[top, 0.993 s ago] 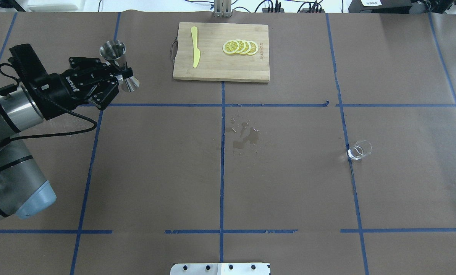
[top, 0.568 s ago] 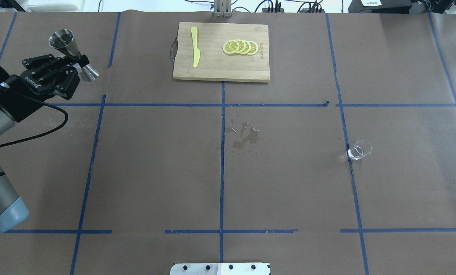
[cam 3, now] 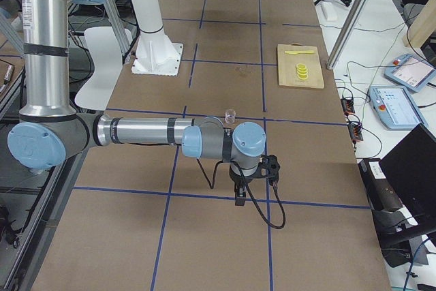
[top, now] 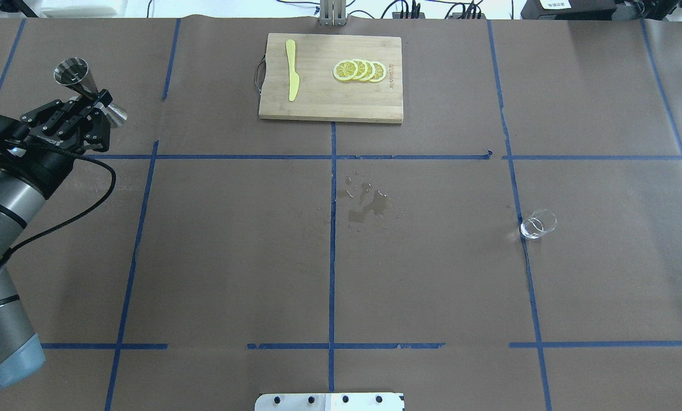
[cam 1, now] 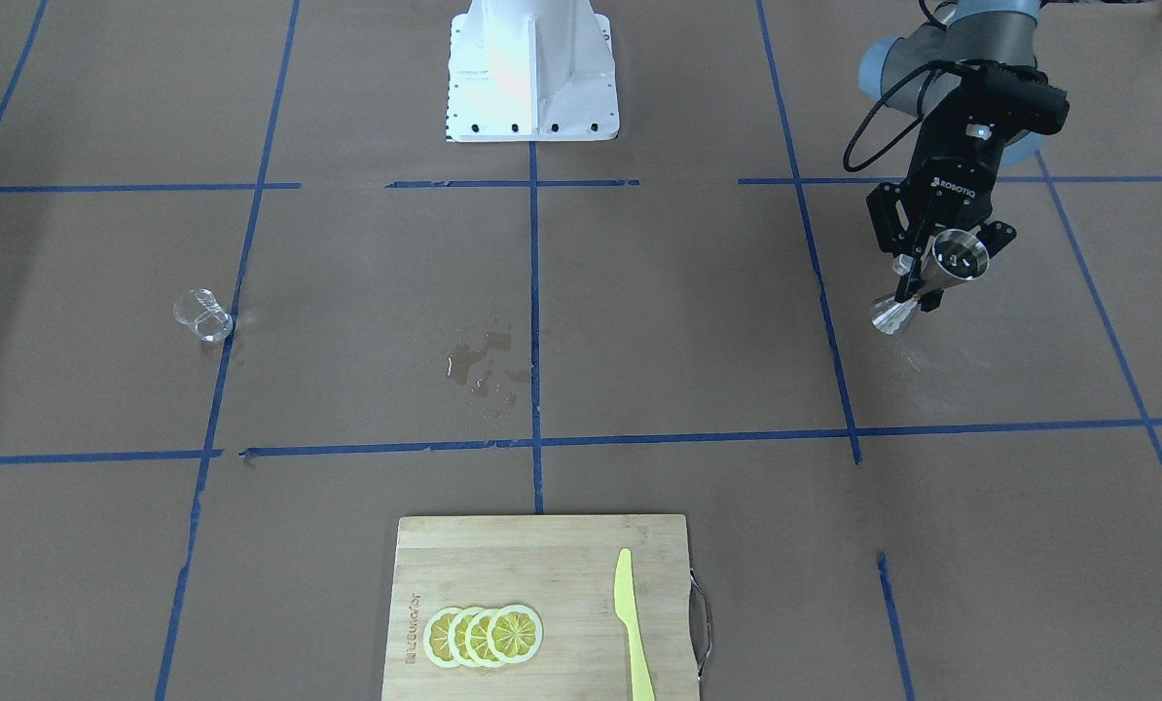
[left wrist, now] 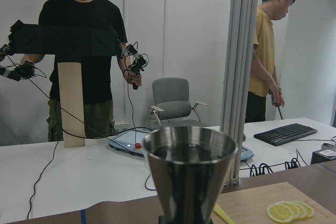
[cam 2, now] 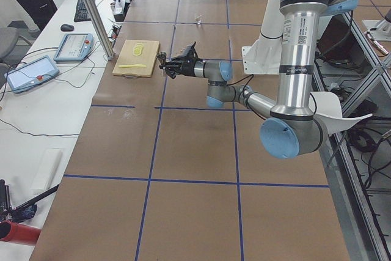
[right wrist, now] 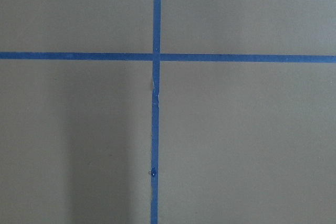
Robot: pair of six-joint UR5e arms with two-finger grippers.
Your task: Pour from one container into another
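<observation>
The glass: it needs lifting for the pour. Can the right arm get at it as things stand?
Probably yes. The glass sits alone on the table, nothing near it, and the right gripper hangs open above the table, well short of it.

You can read "ROBOTIQ" in white letters on the body of the black two-finger left gripper (cam 1: 920, 290), seen from the front-facing camera. The rectangular bamboo cutting board (cam 1: 542, 565) bears a small mark along one short edge, too small for you to read.
</observation>
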